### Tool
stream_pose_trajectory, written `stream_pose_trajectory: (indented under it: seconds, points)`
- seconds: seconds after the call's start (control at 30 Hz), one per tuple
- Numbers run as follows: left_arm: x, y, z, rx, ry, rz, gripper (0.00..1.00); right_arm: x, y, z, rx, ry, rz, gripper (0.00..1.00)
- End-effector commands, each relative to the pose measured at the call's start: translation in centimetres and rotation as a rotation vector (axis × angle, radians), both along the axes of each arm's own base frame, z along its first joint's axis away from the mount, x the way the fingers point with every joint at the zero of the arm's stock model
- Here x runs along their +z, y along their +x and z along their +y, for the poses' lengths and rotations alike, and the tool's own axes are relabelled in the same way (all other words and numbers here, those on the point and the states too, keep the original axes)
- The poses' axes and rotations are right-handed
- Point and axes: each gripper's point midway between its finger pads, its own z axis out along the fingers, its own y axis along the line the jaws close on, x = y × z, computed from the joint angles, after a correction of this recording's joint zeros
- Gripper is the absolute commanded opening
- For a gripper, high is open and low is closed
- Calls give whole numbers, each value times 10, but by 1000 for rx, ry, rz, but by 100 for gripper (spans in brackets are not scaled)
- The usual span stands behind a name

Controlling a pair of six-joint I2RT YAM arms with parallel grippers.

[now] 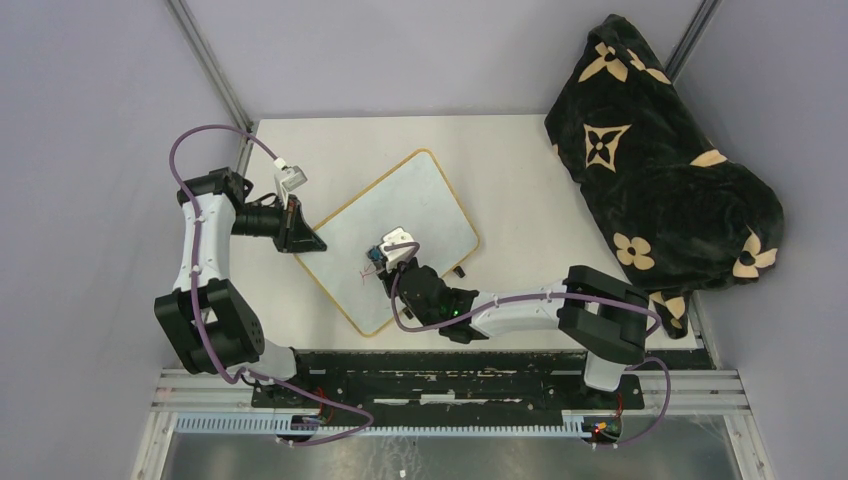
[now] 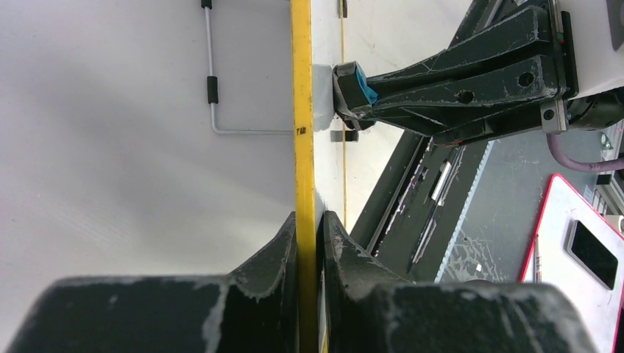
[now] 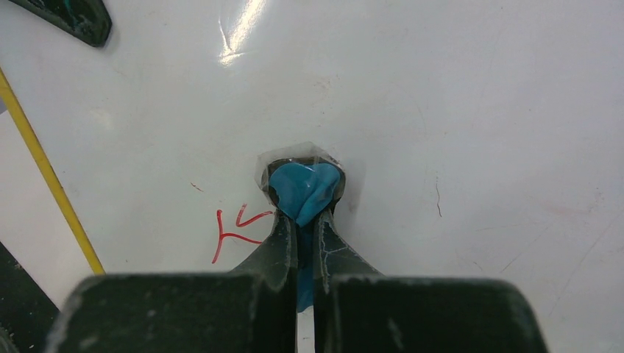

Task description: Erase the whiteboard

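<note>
1. The left gripper (image 2: 307, 224) is clamping the board's yellow frame (image 2: 302, 110), jaws pressed together on it. The frame is running straight ahead from between its fingers.
2. The board (image 1: 420, 200) is being held up aslant by the left gripper. It is reaching from the left gripper across to the right gripper, which is working over its near part.
3. A red mark (image 3: 235, 232) is sitting just left of the right gripper's tip, beside the pad rather than under it.
4. The right gripper (image 3: 302, 220) is squeezing a blue pad (image 3: 303, 187), jaws closed on it. The pad appears to be pressing on the board's face.
5. I am worrying about three things:
   - The left grip is holding only a thin rim, so a hard sideways wipe could be twisting the board out of it.
   - The pad is sticking out past the fingertips, so dragging could be pulling it loose.
   - With too steep a tilt, the fingers rather than the pad could be scraping the face.
6. Nothing is standing between pad and mark, as far as I am seeing.
7. A dark patterned blanket (image 1: 660, 180) is lying heaped well right of the right gripper, off the board and out of the wipe's path.
</note>
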Motion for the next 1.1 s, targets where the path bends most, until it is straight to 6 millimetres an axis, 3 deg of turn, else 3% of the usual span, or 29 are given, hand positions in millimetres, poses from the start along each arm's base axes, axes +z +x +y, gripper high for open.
stream_pose_trajectory:
  seconds: [0.0, 0.33, 0.63, 0.8, 1.07]
  points:
    - [5, -2, 0, -20, 42, -35, 3, -12, 13, -16, -63, -33, 24, 1]
    - [5, -1, 0, -18, 42, -33, 3, -7, -38, 55, 109, -50, -1, 1]
    - [3, -1, 0, -19, 36, -25, 3, -5, -39, 59, 111, -52, -7, 1]
    - [3, 0, 0, -19, 37, -28, 3, -7, -29, 43, 49, -61, -20, 1]
    - [1, 0, 1, -18, 41, -24, 3, -13, 26, -39, -149, -57, 11, 1]
